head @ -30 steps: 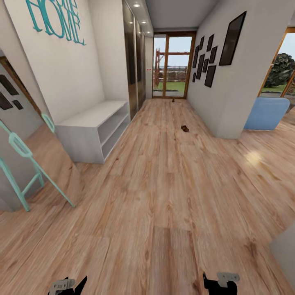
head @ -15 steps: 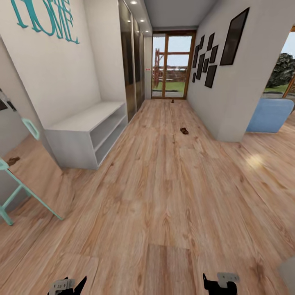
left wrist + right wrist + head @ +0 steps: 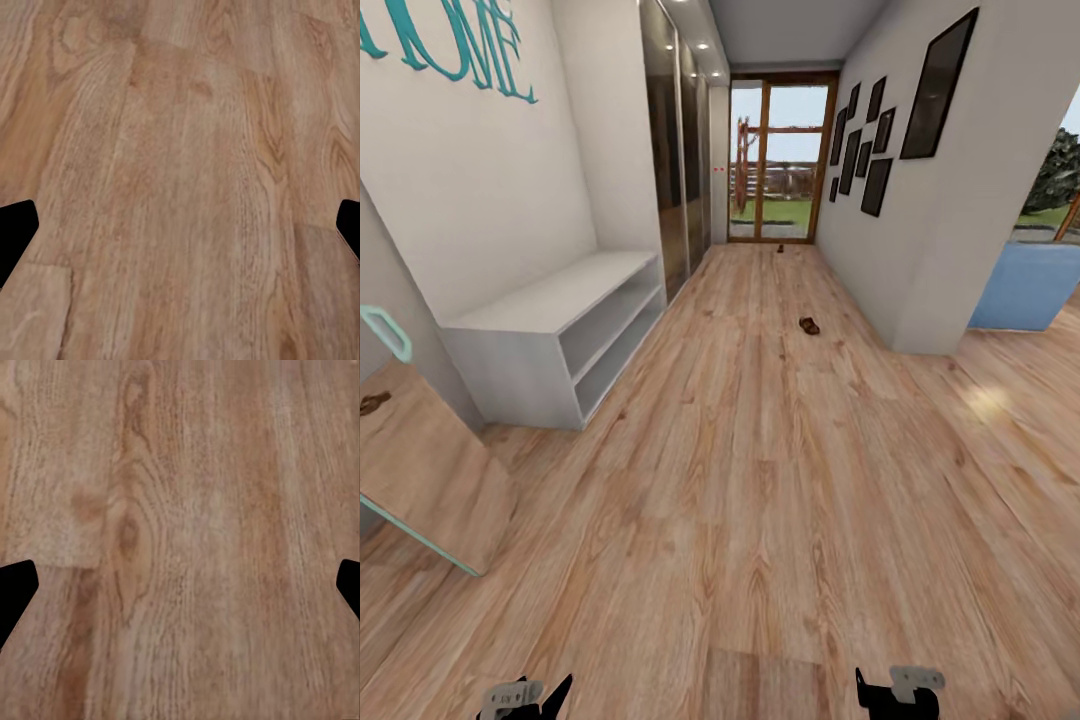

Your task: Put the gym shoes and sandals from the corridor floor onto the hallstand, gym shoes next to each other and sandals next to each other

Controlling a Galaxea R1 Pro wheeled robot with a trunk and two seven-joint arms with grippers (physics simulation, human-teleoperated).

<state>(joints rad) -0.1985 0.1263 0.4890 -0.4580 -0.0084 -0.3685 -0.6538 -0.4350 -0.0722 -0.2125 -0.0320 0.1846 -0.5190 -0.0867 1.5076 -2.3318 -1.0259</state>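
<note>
Head view: hallstand [image 3: 550,340] against left wall, shelves bare; brown sandal [image 3: 809,326] mid corridor floor [image 3: 760,500], second dark speck [image 3: 780,248] by door, likely its mate. Left wrist: left gripper [image 3: 180,225] jaws wide, nothing held. Right wrist: right gripper [image 3: 180,585] likewise, ready for pickup

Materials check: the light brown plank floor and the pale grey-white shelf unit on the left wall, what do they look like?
Light brown plank floor: looks like wood or wood-look laminate, with grain, knots and plank seams; satin, with a soft glare patch. Pale grey-white shelf unit: seems painted board or laminate, flat matte faces with no grain; cannot tell which.
</note>
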